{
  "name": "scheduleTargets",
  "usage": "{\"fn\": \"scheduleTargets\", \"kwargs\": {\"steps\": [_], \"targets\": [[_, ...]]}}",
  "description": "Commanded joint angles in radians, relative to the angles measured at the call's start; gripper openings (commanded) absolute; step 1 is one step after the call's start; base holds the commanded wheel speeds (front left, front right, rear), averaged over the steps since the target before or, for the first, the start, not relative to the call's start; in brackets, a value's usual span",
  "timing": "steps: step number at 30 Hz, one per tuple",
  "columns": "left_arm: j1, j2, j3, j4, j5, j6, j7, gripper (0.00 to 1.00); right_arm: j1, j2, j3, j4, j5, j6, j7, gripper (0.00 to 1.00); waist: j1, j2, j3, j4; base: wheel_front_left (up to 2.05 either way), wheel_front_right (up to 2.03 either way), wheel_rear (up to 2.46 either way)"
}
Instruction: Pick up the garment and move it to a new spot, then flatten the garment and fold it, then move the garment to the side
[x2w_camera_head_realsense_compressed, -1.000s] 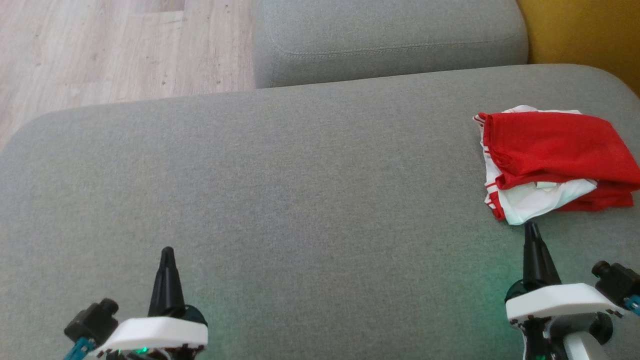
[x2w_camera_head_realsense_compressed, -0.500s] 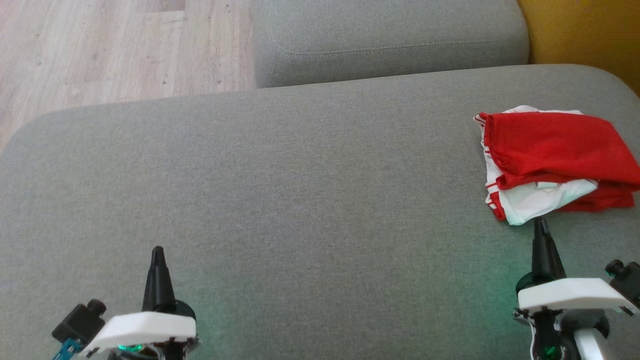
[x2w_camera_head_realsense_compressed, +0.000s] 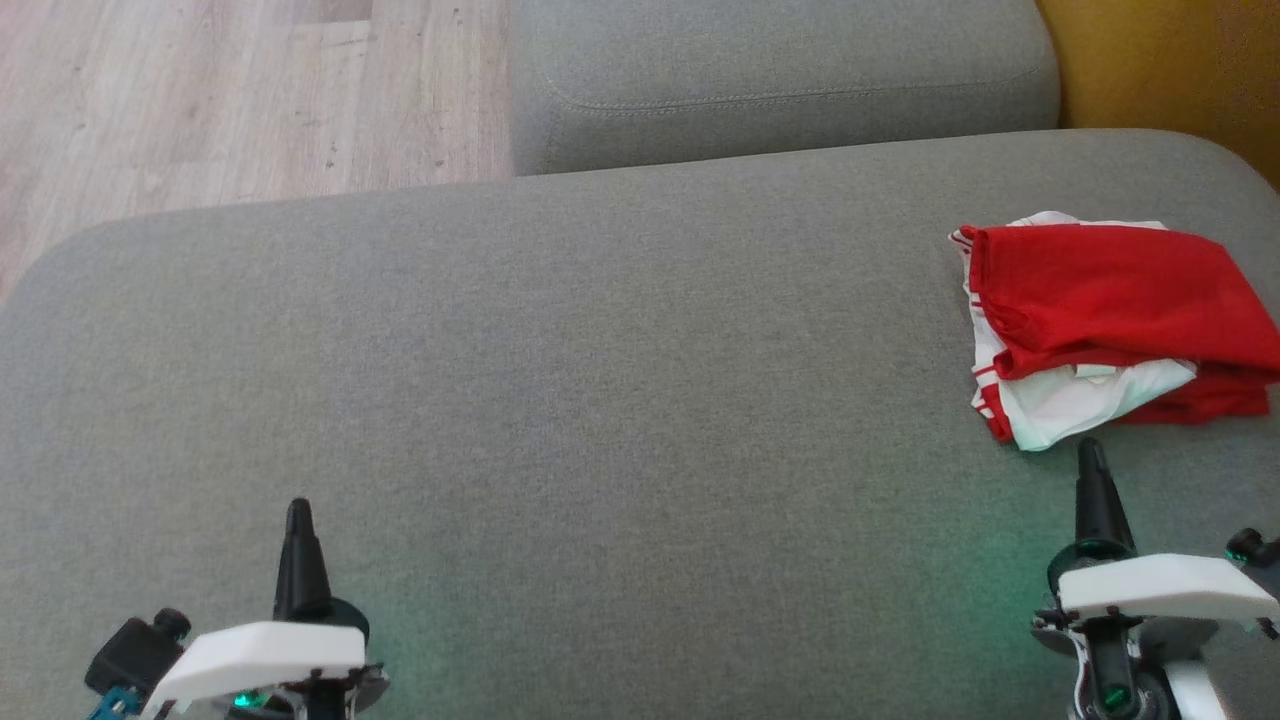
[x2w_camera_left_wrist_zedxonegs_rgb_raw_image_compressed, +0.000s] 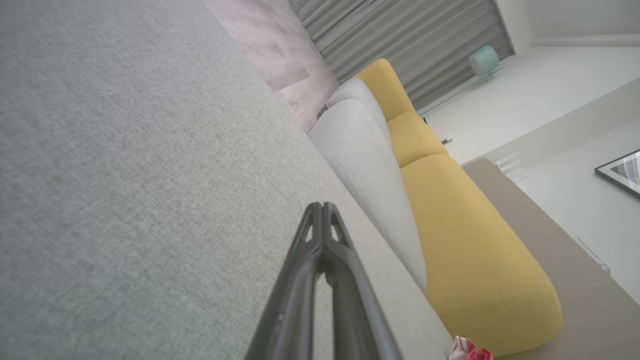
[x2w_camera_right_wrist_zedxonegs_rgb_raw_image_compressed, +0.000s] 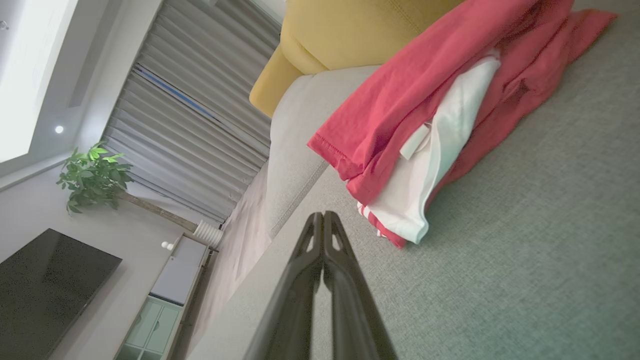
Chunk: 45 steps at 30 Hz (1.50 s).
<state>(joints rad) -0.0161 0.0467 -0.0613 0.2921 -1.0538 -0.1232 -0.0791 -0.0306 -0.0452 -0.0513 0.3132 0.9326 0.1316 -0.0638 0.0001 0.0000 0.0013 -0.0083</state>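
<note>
Drifting slightly left over the grey seat cushion (x2w_camera_head_realsense_compressed: 600, 380), the left gripper (x2w_camera_head_realsense_compressed: 298, 508) is pointing away over it, fingers pressed together and empty. The right gripper (x2w_camera_head_realsense_compressed: 1091, 447) is drifting slightly right, closed on nothing. The garment (x2w_camera_head_realsense_compressed: 1110, 300) is lying folded at the cushion's right end, apparently already set aside.

Grey sofa seat (x2w_camera_head_realsense_compressed: 600, 350), yellow cushion (x2w_camera_left_wrist_zedxonegs_rgb_raw_image_compressed: 465, 240), wood floor (x2w_camera_head_realsense_compressed: 200, 90), grey curtains (x2w_camera_right_wrist_zedxonegs_rgb_raw_image_compressed: 190, 125), potted plant (x2w_camera_right_wrist_zedxonegs_rgb_raw_image_compressed: 92, 175), dark television (x2w_camera_right_wrist_zedxonegs_rgb_raw_image_compressed: 45, 295)

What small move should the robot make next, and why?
Probably pull the right gripper back, clear of the garment. It lies folded at the grey cushion's right side, and this gripper and the left gripper are shut, empty.
</note>
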Motion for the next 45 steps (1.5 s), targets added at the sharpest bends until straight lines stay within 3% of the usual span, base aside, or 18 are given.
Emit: {"fn": "scheduleTargets", "kwargs": {"steps": [1,45], "targets": [[-0.059,0.012,0.033,-0.035,-0.027,-0.004,0.008,0.0,-0.054,-0.006,0.003,-0.039,0.034,-0.001,0.008,0.0,0.0,0.0,0.0,0.0,0.0,0.0,0.0],[-0.082,0.014,0.127,-0.044,-0.427,-0.007,0.136,0.0,-0.071,-0.007,-0.044,-0.061,0.51,-0.001,0.132,0.0,0.0,0.0,0.001,0.006,0.0,0.0,0.0]]}}
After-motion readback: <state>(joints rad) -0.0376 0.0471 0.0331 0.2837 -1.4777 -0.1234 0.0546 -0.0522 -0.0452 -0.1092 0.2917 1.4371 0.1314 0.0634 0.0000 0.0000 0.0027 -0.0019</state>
